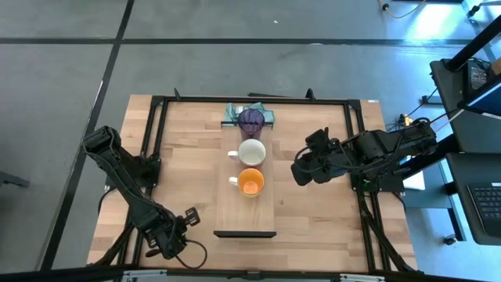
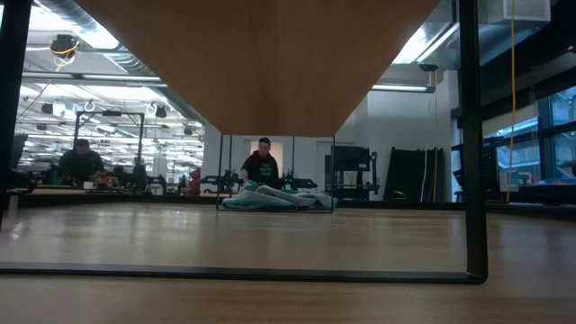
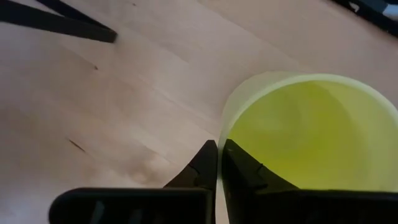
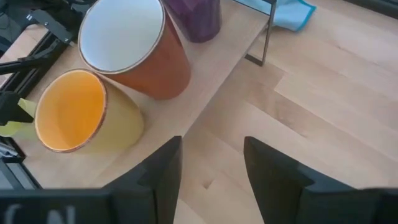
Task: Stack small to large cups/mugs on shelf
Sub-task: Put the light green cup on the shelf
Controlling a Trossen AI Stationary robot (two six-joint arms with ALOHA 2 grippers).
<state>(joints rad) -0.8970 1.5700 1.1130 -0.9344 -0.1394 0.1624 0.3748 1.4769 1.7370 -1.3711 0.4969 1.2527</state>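
Observation:
The pale wooden shelf [image 1: 244, 211] lies along the table's middle, with its dark strip at the near end. On it stand, from far to near, the purple tumbler [image 1: 251, 120], the red mug with a white inside [image 1: 252, 151] and the orange mug [image 1: 250, 183]; all three also show in the right wrist view, the orange mug [image 4: 74, 112] nearest. My left gripper [image 1: 176, 233] is at the table's near left, shut on the yellow-green mug [image 3: 311, 137]. My right gripper [image 4: 211, 165] [image 1: 301, 171] is open and empty, right of the shelf. My left gripper pinches the yellow-green mug's wall at the rim [image 3: 225, 134], one finger [image 3: 245, 171] inside the mug and one [image 3: 202, 165] outside. The mug's mouth faces the camera. Whether the mug rests on the table or is lifted, I cannot tell.
A teal cloth [image 1: 235, 113] lies at the shelf's far end, next to the tumbler. A black frame [image 1: 156, 141] runs around the tabletop. People sit in the room beyond [image 2: 263, 166]. Bare wood lies left and right of the shelf.

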